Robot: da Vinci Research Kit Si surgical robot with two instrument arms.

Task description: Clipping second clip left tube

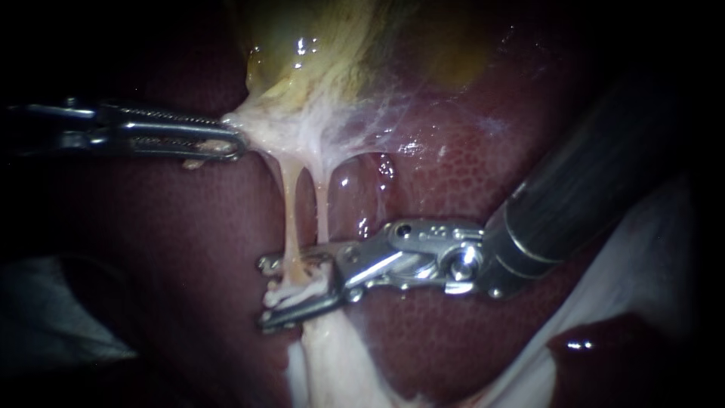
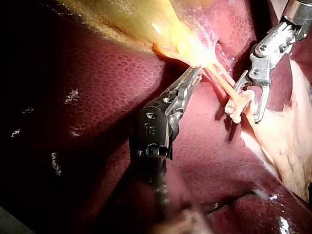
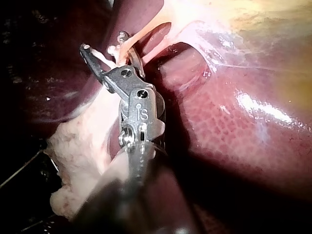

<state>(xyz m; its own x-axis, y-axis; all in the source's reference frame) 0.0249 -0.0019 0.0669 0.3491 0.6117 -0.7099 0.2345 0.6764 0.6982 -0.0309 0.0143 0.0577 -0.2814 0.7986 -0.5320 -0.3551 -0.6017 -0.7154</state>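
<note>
Here the right instrument's (image 1: 266, 296) end effector gapes around the left tube (image 1: 289, 204), while the left instrument (image 1: 236, 141) clamps gallbladder tissue (image 1: 260, 125). Closing would not catch the right tube (image 1: 322, 211), just beside.

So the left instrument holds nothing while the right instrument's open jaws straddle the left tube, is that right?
Not quite: the left instrument is shut on tissue at the gallbladder's lower edge, as the endoscope view shows. The right instrument, jaws open, does straddle the left tube.
</note>
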